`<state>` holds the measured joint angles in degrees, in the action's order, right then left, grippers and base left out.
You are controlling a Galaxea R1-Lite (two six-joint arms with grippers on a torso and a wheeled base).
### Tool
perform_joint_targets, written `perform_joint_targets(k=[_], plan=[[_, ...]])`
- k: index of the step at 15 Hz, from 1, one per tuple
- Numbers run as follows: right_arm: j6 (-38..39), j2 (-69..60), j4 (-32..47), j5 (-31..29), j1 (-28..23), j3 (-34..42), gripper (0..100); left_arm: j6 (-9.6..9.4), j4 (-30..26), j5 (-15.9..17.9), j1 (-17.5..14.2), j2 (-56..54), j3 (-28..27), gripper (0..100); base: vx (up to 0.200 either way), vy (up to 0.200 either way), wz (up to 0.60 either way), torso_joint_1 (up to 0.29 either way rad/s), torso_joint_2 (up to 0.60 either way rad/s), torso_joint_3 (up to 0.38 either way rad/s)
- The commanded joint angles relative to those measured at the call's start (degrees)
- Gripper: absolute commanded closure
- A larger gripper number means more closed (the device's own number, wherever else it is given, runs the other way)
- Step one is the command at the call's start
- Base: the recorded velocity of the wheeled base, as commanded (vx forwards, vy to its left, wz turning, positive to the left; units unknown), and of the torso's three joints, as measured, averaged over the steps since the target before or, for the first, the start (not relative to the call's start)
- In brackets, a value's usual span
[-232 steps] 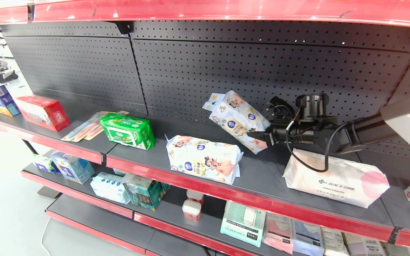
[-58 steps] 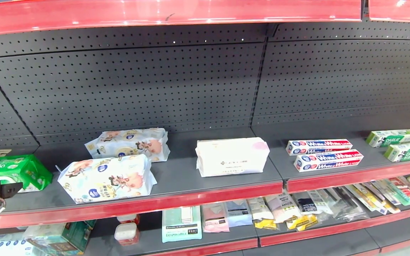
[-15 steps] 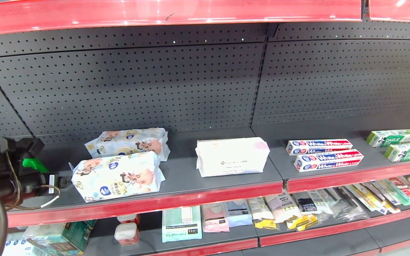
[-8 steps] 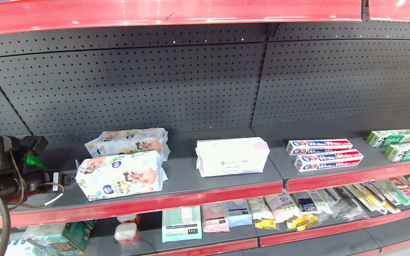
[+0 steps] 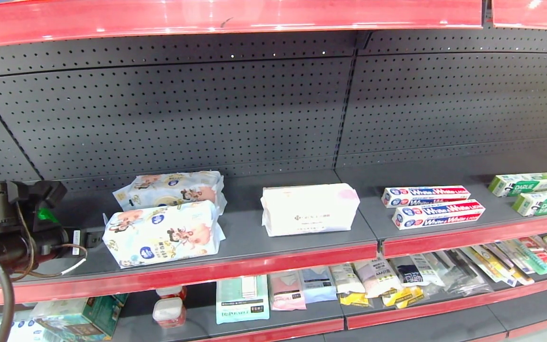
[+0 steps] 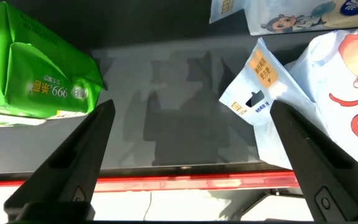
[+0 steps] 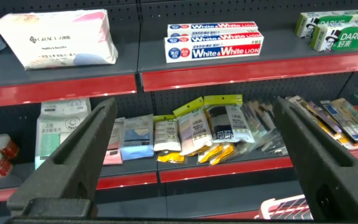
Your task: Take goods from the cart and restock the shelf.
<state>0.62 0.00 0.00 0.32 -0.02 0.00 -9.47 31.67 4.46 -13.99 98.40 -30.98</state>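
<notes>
my left end effector (image 5: 94, 235), fingers apart and empty, sat just beside the front tissue pack (image 5: 162, 237) on the shelf (image 5: 245, 242); i judged it poised to nudge that pack square.

White tissue pack (image 5: 309, 209) at ctr. 2 red/white toothpaste boxes (image 5: 432, 206) side by side at its 3 o'clock, green toothpaste boxes (image 5: 530, 190) further out at 3. Flat sachet packs (image 5: 397, 280) below at 5, small red/white jars (image 5: 169, 308) at 7. Pegboard (image 5: 207, 109) behind, 12.

A dark grey perforated back panel (image 5: 254, 109) stands under a glossy red strip (image 5: 254, 14) flecked with light.
</notes>
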Motion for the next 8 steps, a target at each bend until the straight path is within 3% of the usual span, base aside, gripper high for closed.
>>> perform_joint_targets(k=[1,8], plan=[[0.0,0.1,0.0,0.0,0.0,0.0,0,-0.02,0.1,0.0,0.2,-0.1,0.0,0,0.000,0.000,0.00,0.000,0.00,0.000],[0.0,0.1,0.0,0.0,-0.1,0.0,0,0.07,0.8,0.0,0.5,-0.1,0.1,0,0.000,0.000,0.00,0.000,0.00,0.000]])
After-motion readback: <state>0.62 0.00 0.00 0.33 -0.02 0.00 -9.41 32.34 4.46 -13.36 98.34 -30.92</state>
